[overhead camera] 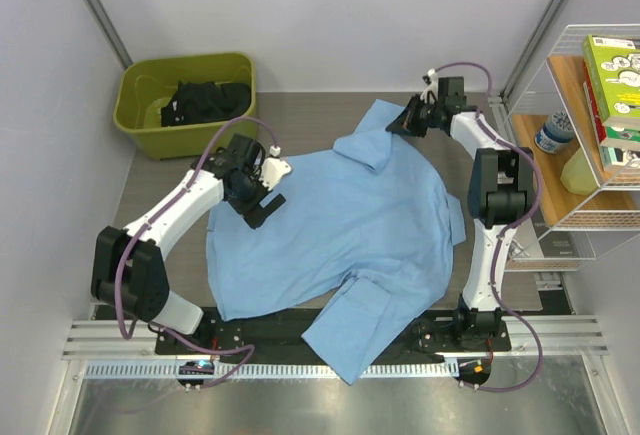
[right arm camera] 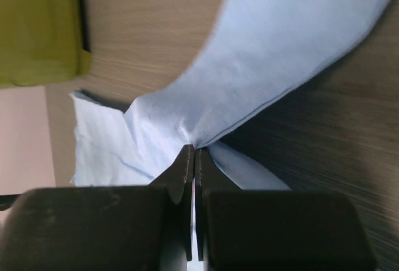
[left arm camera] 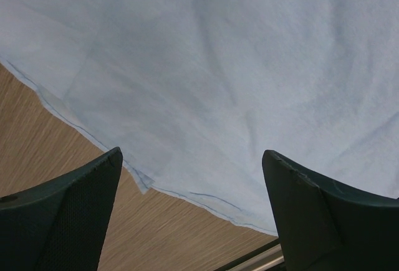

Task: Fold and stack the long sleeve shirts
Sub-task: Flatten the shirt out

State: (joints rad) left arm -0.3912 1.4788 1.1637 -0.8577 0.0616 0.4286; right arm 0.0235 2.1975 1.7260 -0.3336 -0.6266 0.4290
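right gripper [right arm camera: 194, 152], fingers [right arm camera: 182, 177] pressed together on a fold of light blue shirt [right arm camera: 280, 53], over the wooden table [right arm camera: 349, 159].

L arm [overhead camera: 172, 213] bent inward, jaws wide open, R arm [overhead camera: 484, 257] stretched far fwd, jaws pinched closed

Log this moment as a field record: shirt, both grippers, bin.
shirt: light blue, spread on the table, one part draped over the near edge
left gripper: open, over the shirt's left edge, holding nothing
right gripper: shut on the shirt, pinching fabric at its far side near the collar
bin: green, far left, dark items inside
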